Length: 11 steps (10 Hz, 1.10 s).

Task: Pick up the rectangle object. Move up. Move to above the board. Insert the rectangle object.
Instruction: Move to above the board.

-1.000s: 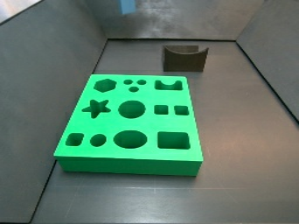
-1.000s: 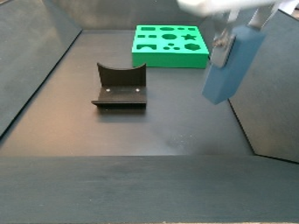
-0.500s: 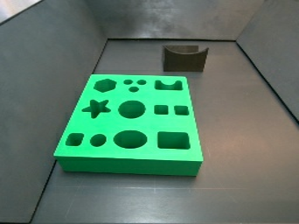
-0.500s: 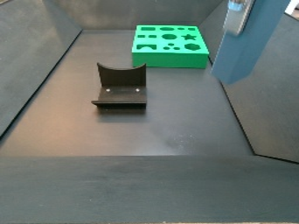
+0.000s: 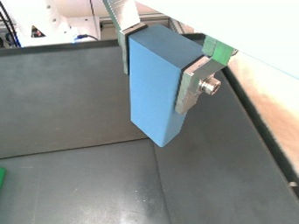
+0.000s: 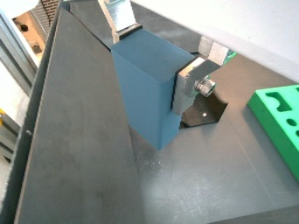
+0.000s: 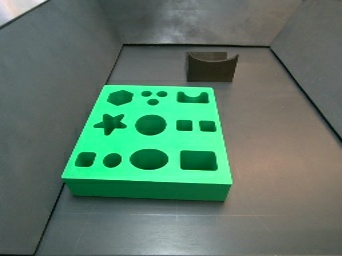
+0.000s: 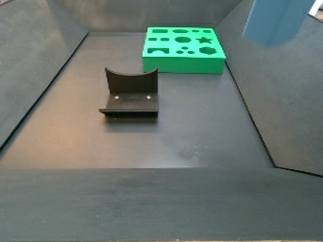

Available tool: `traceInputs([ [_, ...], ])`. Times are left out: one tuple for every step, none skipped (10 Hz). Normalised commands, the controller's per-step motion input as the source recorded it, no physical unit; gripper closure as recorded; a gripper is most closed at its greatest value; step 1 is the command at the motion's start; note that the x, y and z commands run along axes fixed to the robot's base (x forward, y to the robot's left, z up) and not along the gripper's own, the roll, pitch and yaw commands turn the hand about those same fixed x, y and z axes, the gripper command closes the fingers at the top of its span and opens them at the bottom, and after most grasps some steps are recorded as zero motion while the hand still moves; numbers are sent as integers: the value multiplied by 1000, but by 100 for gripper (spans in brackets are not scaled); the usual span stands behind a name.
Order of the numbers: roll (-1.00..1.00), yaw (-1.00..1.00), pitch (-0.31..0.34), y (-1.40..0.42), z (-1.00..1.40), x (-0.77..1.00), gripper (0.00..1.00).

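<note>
The rectangle object (image 5: 158,83) is gripped between the silver fingers (image 5: 194,83) of the gripper (image 5: 156,48) and is carried clear of the dark floor (image 5: 82,184) in both wrist views (image 6: 149,87). In a side view only its lower part (image 8: 271,21) is seen, at the upper edge, above and beside the board (image 8: 184,49). The board (image 7: 150,138) is laid flat on the floor, with the fixture (image 7: 211,65) set apart behind it
</note>
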Motion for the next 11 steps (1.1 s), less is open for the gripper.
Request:
traceInputs([
  [31,1,83,10,249,-5,100],
  [20,-1000,142,-1000,6,185,100],
  [25,-1000,139,-1000,-6,186,100],
  [29,-1000,138,-1000,-5,184,100],
  [10,-1000,125,-1000,-3,179,100],
  [5,-1000,128,-1000,-2,178,100],
  [-10,-1000,130,-1000,-1,178,100],
  [-30,-1000,142,-1000,-1,179,100],
  [-44,-748,129,-1000,0,181,100],
  [-52,-419,116,-1000,1,185,100],
  [-49,-227,112,-1000,4,191,100],
])
